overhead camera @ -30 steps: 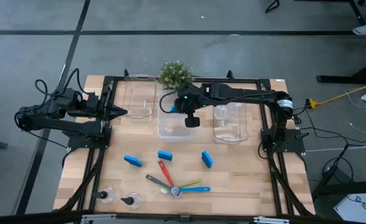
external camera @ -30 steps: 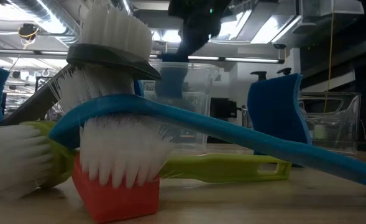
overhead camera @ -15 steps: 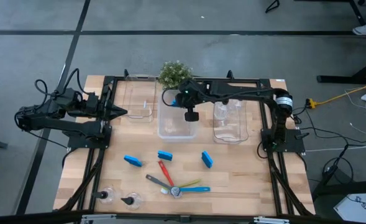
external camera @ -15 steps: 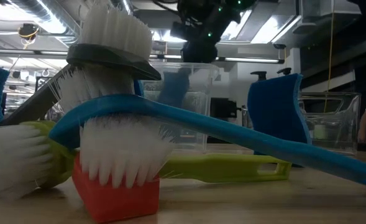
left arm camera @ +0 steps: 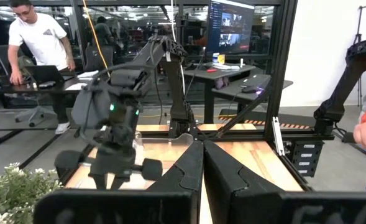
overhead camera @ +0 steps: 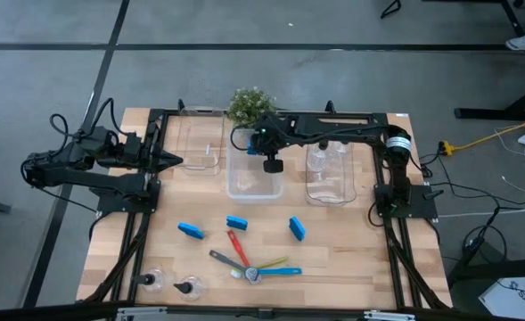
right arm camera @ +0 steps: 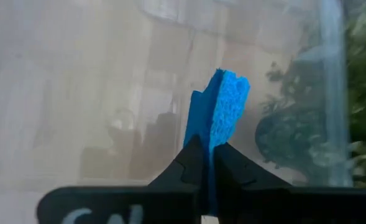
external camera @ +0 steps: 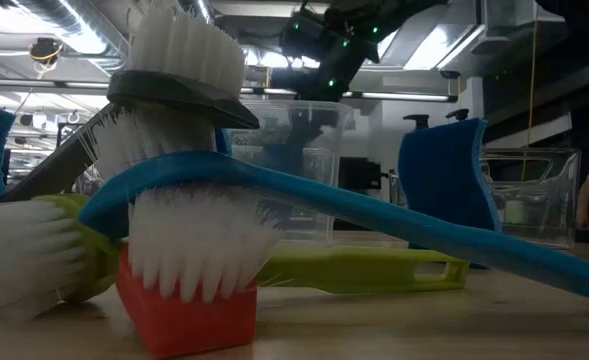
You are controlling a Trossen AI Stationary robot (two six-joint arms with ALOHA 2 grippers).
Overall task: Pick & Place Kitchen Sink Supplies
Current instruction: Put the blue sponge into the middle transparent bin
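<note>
Blue sponge [right arm camera: 219,109] pinched between right gripper [right arm camera: 205,152] jaws, above clear bin [overhead camera: 254,179]

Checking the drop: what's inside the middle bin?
Only the right gripper over the middle bin, shut on a blue sponge; the floor looks bare, though directly beneath the gripper is hidden.

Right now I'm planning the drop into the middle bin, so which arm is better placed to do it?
Right. Its jaws are shut on a blue sponge directly above the middle bin, while the left arm waits at the table's left edge, empty.
</note>
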